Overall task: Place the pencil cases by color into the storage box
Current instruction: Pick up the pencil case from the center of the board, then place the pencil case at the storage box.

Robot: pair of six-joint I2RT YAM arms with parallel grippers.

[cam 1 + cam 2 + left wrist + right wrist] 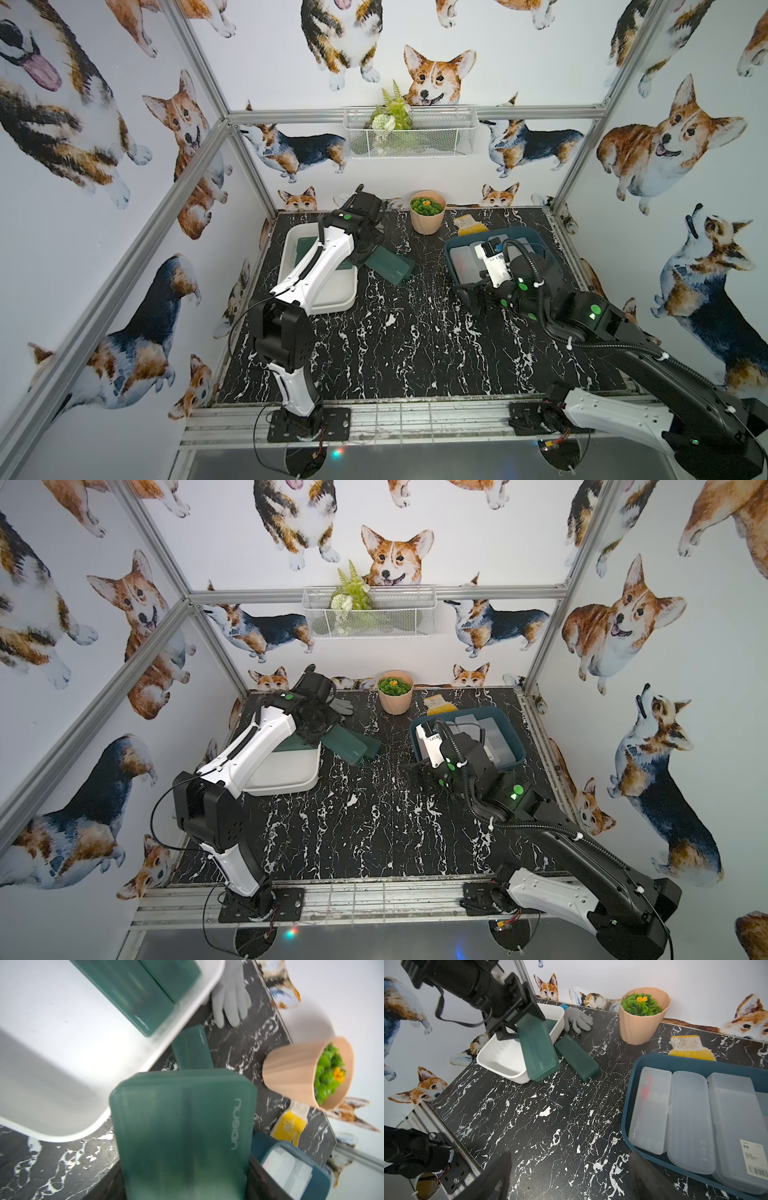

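Observation:
My left gripper (526, 1022) is shut on one end of a dark green pencil case (538, 1051), which hangs tilted across the right rim of the white storage box (500, 1070). That held case (182, 1126) covers the lower middle of the left wrist view and hides part of the jaws there. Two green cases (135, 991) lie inside the white box. Another green case (577, 1057) lies flat on the table beside it. My right gripper (571, 1167) is open and holds nothing, low over bare table next to the teal storage box (629, 1088), where three frosted clear cases (650, 1109) lie side by side.
A grey glove (577, 1020) lies behind the white box. A tan plant pot (643, 1016) stands at the back middle and a yellow-and-white cloth item (691, 1047) lies behind the teal box. A white wire basket (411, 133) hangs on the back wall.

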